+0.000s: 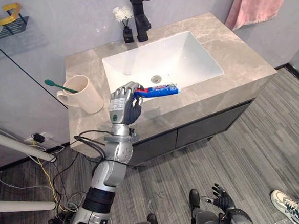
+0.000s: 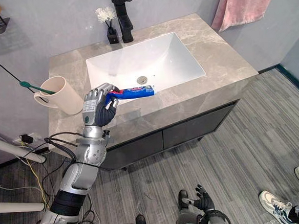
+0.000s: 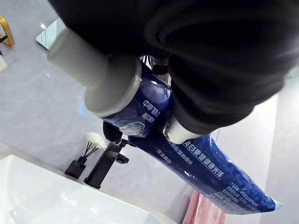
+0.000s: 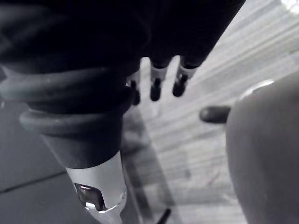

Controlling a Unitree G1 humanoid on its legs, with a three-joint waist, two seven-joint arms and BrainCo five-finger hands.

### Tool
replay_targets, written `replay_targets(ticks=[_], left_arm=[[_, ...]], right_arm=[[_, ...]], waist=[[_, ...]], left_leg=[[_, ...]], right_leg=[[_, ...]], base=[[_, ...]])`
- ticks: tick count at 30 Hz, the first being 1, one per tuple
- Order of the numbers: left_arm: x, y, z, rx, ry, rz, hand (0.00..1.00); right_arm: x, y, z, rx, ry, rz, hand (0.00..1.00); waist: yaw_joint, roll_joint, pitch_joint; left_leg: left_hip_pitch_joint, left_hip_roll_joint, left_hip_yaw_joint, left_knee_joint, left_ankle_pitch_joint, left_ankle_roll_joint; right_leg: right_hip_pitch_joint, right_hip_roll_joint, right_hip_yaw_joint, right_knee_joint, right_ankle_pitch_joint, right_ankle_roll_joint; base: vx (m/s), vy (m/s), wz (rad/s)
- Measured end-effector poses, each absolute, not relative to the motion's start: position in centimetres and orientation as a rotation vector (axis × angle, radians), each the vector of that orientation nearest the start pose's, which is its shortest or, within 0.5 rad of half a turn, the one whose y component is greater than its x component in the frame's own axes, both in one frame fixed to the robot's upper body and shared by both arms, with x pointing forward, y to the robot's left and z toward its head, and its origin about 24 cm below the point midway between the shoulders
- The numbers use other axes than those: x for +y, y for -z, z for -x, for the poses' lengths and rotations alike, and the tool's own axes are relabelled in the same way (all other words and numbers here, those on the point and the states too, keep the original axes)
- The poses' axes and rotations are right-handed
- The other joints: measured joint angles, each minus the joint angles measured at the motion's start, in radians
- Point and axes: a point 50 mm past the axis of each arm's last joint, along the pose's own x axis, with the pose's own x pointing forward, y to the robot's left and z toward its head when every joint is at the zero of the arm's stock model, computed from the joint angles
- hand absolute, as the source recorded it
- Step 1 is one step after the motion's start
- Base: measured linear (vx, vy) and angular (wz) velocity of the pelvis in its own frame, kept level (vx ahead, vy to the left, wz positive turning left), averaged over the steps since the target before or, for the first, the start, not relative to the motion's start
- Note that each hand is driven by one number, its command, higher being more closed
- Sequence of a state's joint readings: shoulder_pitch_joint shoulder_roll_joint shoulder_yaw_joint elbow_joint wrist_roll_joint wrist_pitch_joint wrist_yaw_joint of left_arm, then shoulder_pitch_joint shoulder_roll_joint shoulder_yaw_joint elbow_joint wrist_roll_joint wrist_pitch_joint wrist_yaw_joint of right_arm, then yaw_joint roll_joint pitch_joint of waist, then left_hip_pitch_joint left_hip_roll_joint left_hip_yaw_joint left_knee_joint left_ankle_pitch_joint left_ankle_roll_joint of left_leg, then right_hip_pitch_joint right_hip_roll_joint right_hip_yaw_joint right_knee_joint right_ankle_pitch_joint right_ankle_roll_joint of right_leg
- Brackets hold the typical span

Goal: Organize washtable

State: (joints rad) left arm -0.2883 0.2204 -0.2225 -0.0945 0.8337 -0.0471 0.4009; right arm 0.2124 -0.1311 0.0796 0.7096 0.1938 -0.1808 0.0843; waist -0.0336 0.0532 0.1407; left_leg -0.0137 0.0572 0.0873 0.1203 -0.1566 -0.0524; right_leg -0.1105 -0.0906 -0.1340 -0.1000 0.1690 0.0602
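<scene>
My left hand [image 1: 122, 106] is raised over the front edge of the marble washtable [image 1: 232, 47], its fingers shut on the end of a blue toothpaste tube [image 1: 158, 91]. The tube sticks out level toward the right, above the front rim of the white sink [image 1: 187, 63]. In the left wrist view the tube [image 3: 205, 163] runs out past the curled fingers. A beige cup [image 1: 84, 95] with a green toothbrush [image 1: 60, 86] in it stands on the counter, just left of the hand. My right hand [image 1: 222, 196] hangs low over the floor with relaxed fingers [image 4: 156, 84].
A black faucet [image 1: 141, 15] and a small reed diffuser [image 1: 126, 24] stand behind the sink. A pink towel [image 1: 257, 2] hangs at the back right. A wall shelf [image 1: 2, 27] sits at the upper left. A person's shoes [image 1: 289, 204] show at the lower right.
</scene>
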Motion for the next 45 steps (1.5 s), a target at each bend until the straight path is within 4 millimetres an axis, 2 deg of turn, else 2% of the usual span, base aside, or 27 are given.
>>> replay_targets(ticks=[3,6,7,9,12,15,18,19,22,26,31,38,40,45], left_arm=[[11.7,-15.9,-28.0,-0.741,-0.224,-0.925,1.0],[12.4,-16.8,-27.8,-0.767,-0.262,-0.917,1.0],[12.4,-16.8,-27.8,-0.766,-0.264,-0.918,1.0],[12.4,-16.8,-27.8,-0.761,-0.255,-0.922,1.0],[12.4,-16.8,-27.9,-0.756,-0.246,-0.926,1.0],[12.4,-16.8,-27.9,-0.756,-0.245,-0.925,1.0],[12.4,-16.8,-27.9,-0.755,-0.245,-0.923,1.0],[12.3,-16.8,-27.9,-0.756,-0.243,-0.92,1.0],[12.0,-16.7,-27.8,-0.755,-0.225,-0.898,1.0],[11.2,-16.7,-27.7,-0.76,-0.206,-0.841,1.0],[9.8,-16.5,-27.4,-0.782,-0.147,-0.785,1.0],[8.0,-16.6,-26.7,-0.811,-0.089,-0.697,1.0],[7.8,-16.9,-26.5,-0.822,-0.086,-0.674,1.0],[6.9,-16.9,-26.1,-0.838,-0.041,-0.635,1.0]], right_arm=[[-16.9,8.9,-13.9,0.532,-0.107,-0.177,0.0],[-15.5,3.1,-16.3,0.215,-0.182,-0.444,0.0],[-15.4,2.1,-16.7,0.162,-0.195,-0.48,0.0],[-15.2,-1.7,-17.6,-0.021,-0.25,-0.576,0.0],[-15.2,-4.6,-17.9,-0.164,-0.285,-0.689,0.0],[-15.1,-6.0,-18.0,-0.238,-0.282,-0.779,0.0],[-15.3,-7.7,-18.0,-0.317,-0.294,-0.818,0.0],[-15.5,-9.0,-18.1,-0.381,-0.296,-0.837,0.0],[-15.9,-11.1,-18.5,-0.503,-0.288,-0.857,0.0],[-16.4,-12.4,-19.3,-0.589,-0.211,-0.908,0.0],[-17.1,-13.4,-20.2,-0.665,-0.114,-1.023,0.0],[-17.3,-13.5,-21.9,-0.685,-0.032,-1.165,0.0],[-17.3,-13.7,-22.3,-0.697,-0.022,-1.173,0.0],[-16.7,-14.3,-23.7,-0.695,-0.03,-1.197,0.0]], waist=[[-0.001,-0.007,-0.009],[-0.002,-0.017,-0.019],[-0.002,-0.019,-0.023],[0.002,-0.026,-0.031],[0.008,-0.032,-0.035],[0.008,-0.031,-0.035],[0.008,-0.031,-0.035],[0.006,-0.031,-0.036],[0.005,-0.032,-0.044],[0.013,-0.025,-0.078],[0.022,-0.022,-0.089],[0.036,-0.021,-0.09],[0.047,-0.021,-0.09],[0.051,-0.022,-0.093]], left_leg=[[-0.006,-0.005,0.0,0.002,0.0,0.0],[-0.007,-0.006,0.001,0.003,0.0,0.001],[-0.007,-0.006,0.001,0.004,0.0,0.001],[-0.006,-0.006,-0.003,0.007,0.0,0.001],[-0.007,-0.006,-0.003,0.012,0.0,0.001],[-0.007,-0.006,-0.003,0.018,0.0,0.001],[-0.007,-0.006,-0.003,0.022,0.0,0.001],[-0.007,-0.006,-0.003,0.025,0.0,0.001],[-0.005,-0.006,-0.005,0.031,0.0,0.001],[-0.006,-0.006,-0.009,0.035,0.0,0.001],[-0.004,-0.007,-0.022,0.037,0.003,0.001],[0.0,-0.007,-0.049,0.036,0.011,-0.002],[0.0,-0.008,-0.053,0.035,0.013,-0.002],[-0.001,-0.016,-0.07,0.02,0.031,0.0]], right_leg=[[-0.005,0.001,-0.002,0.0,0.001,0.0],[-0.005,0.001,-0.002,0.0,0.003,-0.001],[-0.005,0.001,-0.002,0.0,0.003,-0.001],[-0.001,0.001,-0.003,0.0,0.003,-0.001],[0.001,0.001,-0.005,0.0,0.005,-0.004],[0.002,0.001,-0.005,0.0,0.008,-0.005],[0.004,0.002,-0.005,0.0,0.011,-0.007],[0.006,0.001,-0.005,0.0,0.012,-0.008],[0.01,0.002,-0.008,0.0,0.014,-0.009],[0.013,0.001,-0.012,0.0,0.015,-0.009],[0.023,-0.002,-0.026,-0.003,0.015,-0.009],[0.041,-0.004,-0.054,-0.003,0.014,-0.01],[0.042,-0.006,-0.058,-0.004,0.014,-0.01],[0.045,-0.016,-0.077,-0.004,0.013,-0.01]], base=[[0.0,0.0,0.0],[0.0,0.0,0.0],[0.0,0.0,0.0],[-0.03,-0.002,0.04],[-0.04,-0.002,0.01],[-0.02,-0.002,0.0],[-0.04,-0.001,-0.01],[-0.04,0.002,-0.01],[-0.04,0.003,0.01],[-0.03,0.007,0.02],[-0.03,0.009,0.08],[-0.03,0.003,0.11],[-0.03,0.01,0.09],[-0.03,0.011,0.12]])
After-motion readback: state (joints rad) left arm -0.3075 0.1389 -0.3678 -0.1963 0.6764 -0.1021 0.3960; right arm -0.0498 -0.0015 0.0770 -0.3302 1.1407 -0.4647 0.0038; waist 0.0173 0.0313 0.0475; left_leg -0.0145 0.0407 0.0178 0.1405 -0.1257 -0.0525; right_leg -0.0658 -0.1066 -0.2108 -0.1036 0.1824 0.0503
